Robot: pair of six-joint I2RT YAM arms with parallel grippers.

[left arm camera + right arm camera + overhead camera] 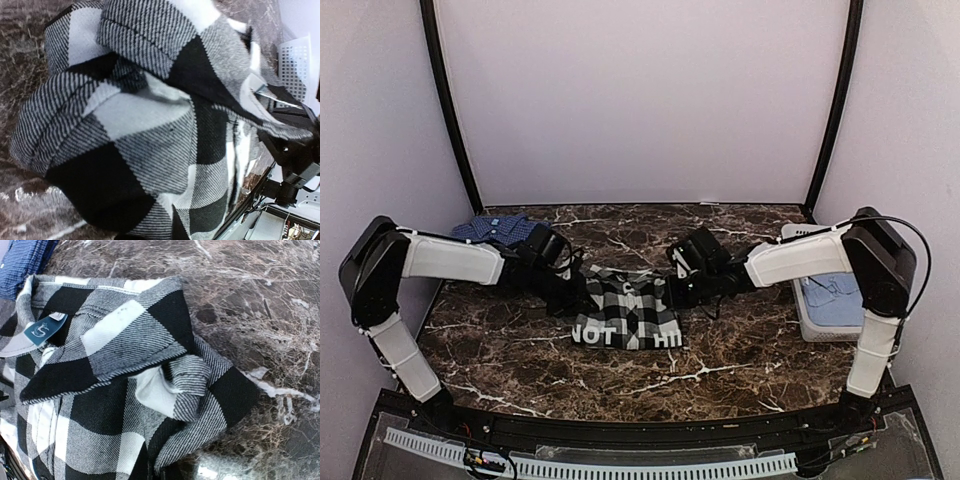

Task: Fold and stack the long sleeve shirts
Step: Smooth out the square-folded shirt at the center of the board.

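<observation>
"Gripping that checked shirt (pixel 625 310), are you?"

"I cannot tell: cloth hides my fingers in both wrist views. My left gripper (pixel 578 288) sits at one side edge, my right gripper (pixel 678 287) at the other, so the shirt lies between my jaws, bunched on the marble table (pixel 740 360)."

"And the dark blue shirt (pixel 500 230)?"

"Crumpled beyond my left jaws, apart from them."

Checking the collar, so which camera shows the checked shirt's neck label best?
Right wrist: the teal neck label lies sharp inside the collar of the checked shirt. Top view: too small to tell; left wrist shows only folded cloth.
</observation>
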